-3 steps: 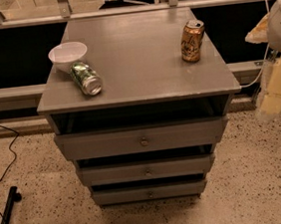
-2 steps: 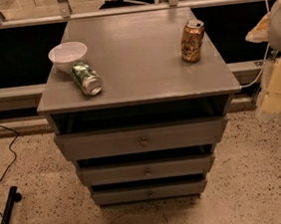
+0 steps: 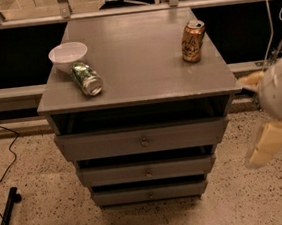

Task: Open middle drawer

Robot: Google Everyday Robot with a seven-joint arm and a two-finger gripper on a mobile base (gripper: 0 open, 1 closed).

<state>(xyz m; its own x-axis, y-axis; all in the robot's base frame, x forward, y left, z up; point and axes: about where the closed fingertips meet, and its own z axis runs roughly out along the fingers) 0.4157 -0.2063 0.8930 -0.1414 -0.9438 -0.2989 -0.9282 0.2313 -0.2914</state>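
The grey cabinet [image 3: 137, 79] has three stacked drawer fronts. The middle drawer [image 3: 112, 175] sits between the taller top drawer [image 3: 94, 145] and the narrow bottom drawer [image 3: 119, 196]. Its small round knob [image 3: 148, 173] is at the centre of its front. A dark gap shows above its front. My gripper [image 3: 259, 113] hangs in the air off the cabinet's right side, higher than the drawers and apart from them. Its pale fingers [image 3: 269, 144] stand spread and hold nothing.
On the cabinet top are a white bowl [image 3: 68, 56], a green can [image 3: 87, 79] lying on its side next to it, and an upright orange can [image 3: 193, 41] at the right. Cables [image 3: 4, 154] and a dark stand foot [image 3: 6, 219] lie on the speckled floor at the left.
My gripper has moved down and slightly left along the cabinet's right side. The cabinet, drawers and items on top have not moved.
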